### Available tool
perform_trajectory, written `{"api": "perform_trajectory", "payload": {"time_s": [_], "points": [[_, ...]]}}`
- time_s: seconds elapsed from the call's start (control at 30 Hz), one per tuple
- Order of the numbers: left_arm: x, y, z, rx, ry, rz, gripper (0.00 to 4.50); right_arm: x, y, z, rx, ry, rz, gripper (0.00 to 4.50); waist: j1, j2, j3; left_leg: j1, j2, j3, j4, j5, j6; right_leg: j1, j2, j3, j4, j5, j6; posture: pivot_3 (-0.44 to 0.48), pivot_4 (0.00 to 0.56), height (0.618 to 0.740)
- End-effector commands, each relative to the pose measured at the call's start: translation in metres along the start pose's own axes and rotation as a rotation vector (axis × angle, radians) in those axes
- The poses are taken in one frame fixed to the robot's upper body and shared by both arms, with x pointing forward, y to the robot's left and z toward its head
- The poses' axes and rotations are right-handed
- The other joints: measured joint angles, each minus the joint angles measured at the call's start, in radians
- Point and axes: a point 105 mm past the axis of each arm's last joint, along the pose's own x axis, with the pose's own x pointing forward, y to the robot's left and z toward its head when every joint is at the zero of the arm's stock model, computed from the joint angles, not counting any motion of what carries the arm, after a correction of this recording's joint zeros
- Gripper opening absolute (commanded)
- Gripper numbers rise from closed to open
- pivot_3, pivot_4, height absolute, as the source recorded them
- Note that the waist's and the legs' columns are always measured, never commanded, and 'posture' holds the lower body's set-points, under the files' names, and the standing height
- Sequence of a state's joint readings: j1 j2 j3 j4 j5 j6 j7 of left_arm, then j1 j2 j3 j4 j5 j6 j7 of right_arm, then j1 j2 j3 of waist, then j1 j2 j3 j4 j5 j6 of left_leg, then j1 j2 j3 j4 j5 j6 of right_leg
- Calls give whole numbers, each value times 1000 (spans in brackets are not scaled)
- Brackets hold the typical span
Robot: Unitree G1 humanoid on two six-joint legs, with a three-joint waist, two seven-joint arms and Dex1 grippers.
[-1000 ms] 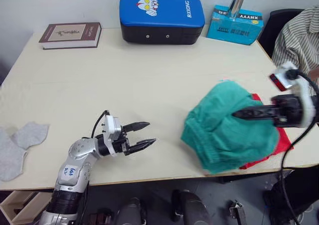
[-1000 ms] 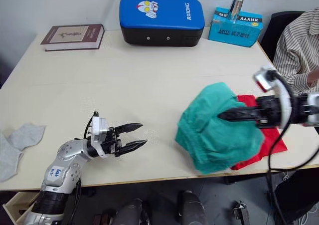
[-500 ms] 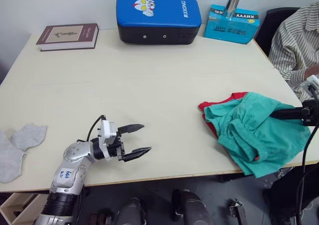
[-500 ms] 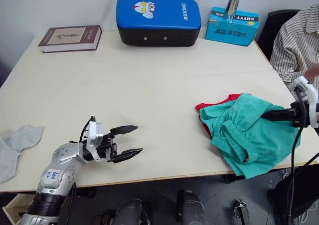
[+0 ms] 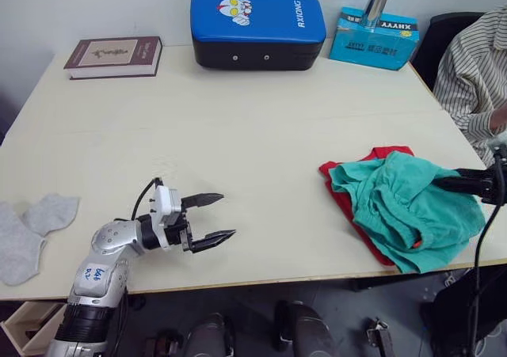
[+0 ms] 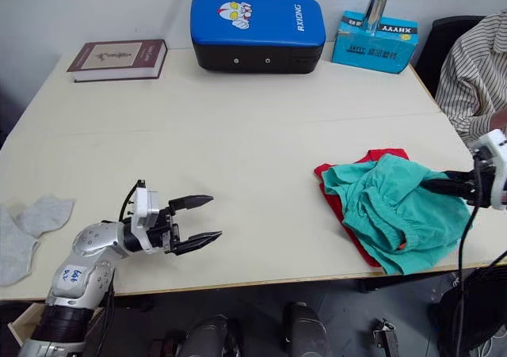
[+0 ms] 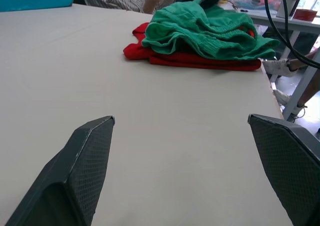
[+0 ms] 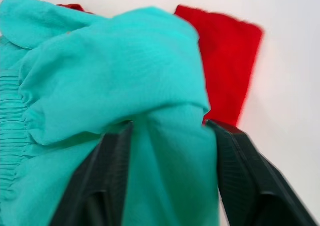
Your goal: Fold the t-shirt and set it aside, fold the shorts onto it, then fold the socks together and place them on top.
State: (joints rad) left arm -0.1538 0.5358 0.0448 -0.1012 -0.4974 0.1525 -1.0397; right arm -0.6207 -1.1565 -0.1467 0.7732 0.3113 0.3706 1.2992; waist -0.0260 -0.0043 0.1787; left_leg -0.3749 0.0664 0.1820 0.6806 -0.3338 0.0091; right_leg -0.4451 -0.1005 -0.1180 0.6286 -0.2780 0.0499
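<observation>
The shorts lie draped on the t-shirt at 3 o'clock on the desk, near its right edge. They are rumpled rather than neatly folded, and the red shows as a strip along their 9 o'clock side with a corner poking out at 12. The right gripper is in among the teal cloth at the far 3 o'clock end; in the right wrist view its 2 fingers stand apart with a fold of the shorts bunched between them, so the cloth sits in the gap and I would not call it pinched.

So we look to be in step 2, the shorts onto the shirt, with the pile placed but untidy. The left gripper hovers low over bare desk at 7 o'clock, fingers spread wide, nothing in them.

The socks, 2 light grey pieces, wait at 9 o'clock by the left edge, well apart from the clothes.

The next move, I reckon, calls for the right gripper to pull clear of the shorts without dragging them off the shirt, then for the left gripper to go for the socks, which are close on its side. A book, a blue pad and a teal box line the 12 o'clock edge, and a person in a striped shirt sits at 2.
</observation>
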Motion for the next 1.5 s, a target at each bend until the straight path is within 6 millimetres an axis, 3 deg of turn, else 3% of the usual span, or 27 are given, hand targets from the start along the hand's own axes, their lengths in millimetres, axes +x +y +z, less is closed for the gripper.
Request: {"api": "perform_trajectory", "payload": {"time_s": [0.03, 0.1, 0.23, 0.33, 0.47, 0.6, 0.67, 0.77, 0.83, 0.87, 1.0, 1.1, 1.17, 1.23, 1.33, 1.43, 1.5], "points": [[-4, 7, 7, 18, -1, 4, 4500, -33, 0, 36, -133, -117, -105, 3720, 0, 0, 0, 0, 0, 0, 0, 0, 0, 0, 0, 0, 0, 0, 0, 0, 150, 740], [-6, 11, 6, 12, 8, -1, 4500, -45, 5, 43, -212, -139, -154, 4385, 1, 0, 0, 1, 0, 0, 0, 0, 0, 1, 0, 0, 0, 0, 1, 0, 150, 740], [-10, 21, 5, 8, 25, 5, 4500, -52, 26, 58, -298, -181, -186, 4449, -3, 0, 0, 2, 0, 0, 0, 0, 0, 1, 1, 2, 1, 1, 1, 0, 150, 740], [-12, 29, 4, 9, 36, 32, 4500, -34, 58, 64, -319, -258, -142, 4449, -5, -2, -1, 3, 1, 1, -1, 0, -1, 1, 2, 3, 1, 1, 1, 0, 150, 740], [-18, 36, 4, 16, 47, 83, 4500, 9, 120, 57, -323, -357, -4, 4449, -1, -5, -1, 3, 2, 0, -3, 1, -2, 2, 3, 3, 0, 0, 1, 0, 150, 740], [-33, 35, 2, 9, 68, 157, 4500, 44, 169, 53, -282, -446, 114, 4449, -3, -5, -1, 2, 0, 0, -3, 1, -2, 1, 2, 4, 1, 0, 1, 0, 150, 740], [-49, 31, 1, 5, 87, 222, 4500, 58, 186, 54, -225, -502, 166, 4449, -13, -5, 0, 2, -1, -5, -4, 1, -1, 4, 0, 0, -1, 1, 1, 0, 150, 740], [-78, 28, 2, 18, 108, 361, 4500, 75, 209, 52, -211, -532, 235, 4449, -30, -2, 3, 2, -22, -54, -22, 14, 6, 35, -21, -46, -13, -1, 4, 0, 150, 740], [-103, 27, 4, 37, 122, 490, 4500, 85, 217, 49, -229, -538, 241, 4449, -20, -2, 4, -3, -41, -86, -34, 27, 12, 44, -38, -71, -17, -4, 9, 0, 150, 740], [-120, 25, 5, 40, 125, 574, 4500, 88, 224, 49, -260, -553, 279, 4449, -7, -1, 4, -2, -39, -81, -30, 30, 5, 40, -36, -61, -15, -4, 9, 0, 150, 740], [-185, 2, 3, 40, 164, 879, 4500, 84, 249, 39, -404, -617, 436, 4449, 23, -3, 6, -2, -38, -78, -28, 24, 13, 39, -35, -55, -18, -4, 9, 0, 150, 740], [-238, -30, -3, -28, 163, 1152, 4500, 78, 259, 30, -467, -657, 526, 4449, 25, -6, 7, 0, -38, -75, -26, 20, 16, 39, -34, -51, -18, -4, 10, 0, 150, 740], [-280, -66, -17, -123, 200, 1358, 4500, 73, 261, 26, -488, -680, 548, 4449, 25, -10, 8, 1, -36, -74, -24, 18, 16, 40, -34, -50, -18, -4, 10, 0, 150, 740], [-305, -100, -29, -208, 266, 1491, 4500, 69, 264, 20, -518, -683, 567, 4449, 23, -14, 9, 1, -35, -73, -23, 16, 16, 40, -34, -50, -18, -4, 10, 0, 150, 740], [-317, -112, -29, -227, 330, 1572, 4500, 65, 262, 13, -546, -671, 574, 4449, 34, -17, 11, 1, -34, -72, -22, 13, 14, 39, -33, -49, -19, -4, 9, 0, 150, 740], [-312, -95, -17, -205, 292, 1555, 4500, 65, 252, 17, -549, -674, 546, 4449, 54, -14, 13, 0, -32, -76, -19, 11, 12, 36, -29, -49, -27, -7, 5, 0, 150, 740], [-302, -70, -10, -186, 315, 1485, 4500, 66, 252, 18, -557, -670, 565, 4449, 54, -10, 14, -5, -23, -78, -19, 11, 11, 40, -20, -50, -42, -7, -3, 0, 150, 740]]}}
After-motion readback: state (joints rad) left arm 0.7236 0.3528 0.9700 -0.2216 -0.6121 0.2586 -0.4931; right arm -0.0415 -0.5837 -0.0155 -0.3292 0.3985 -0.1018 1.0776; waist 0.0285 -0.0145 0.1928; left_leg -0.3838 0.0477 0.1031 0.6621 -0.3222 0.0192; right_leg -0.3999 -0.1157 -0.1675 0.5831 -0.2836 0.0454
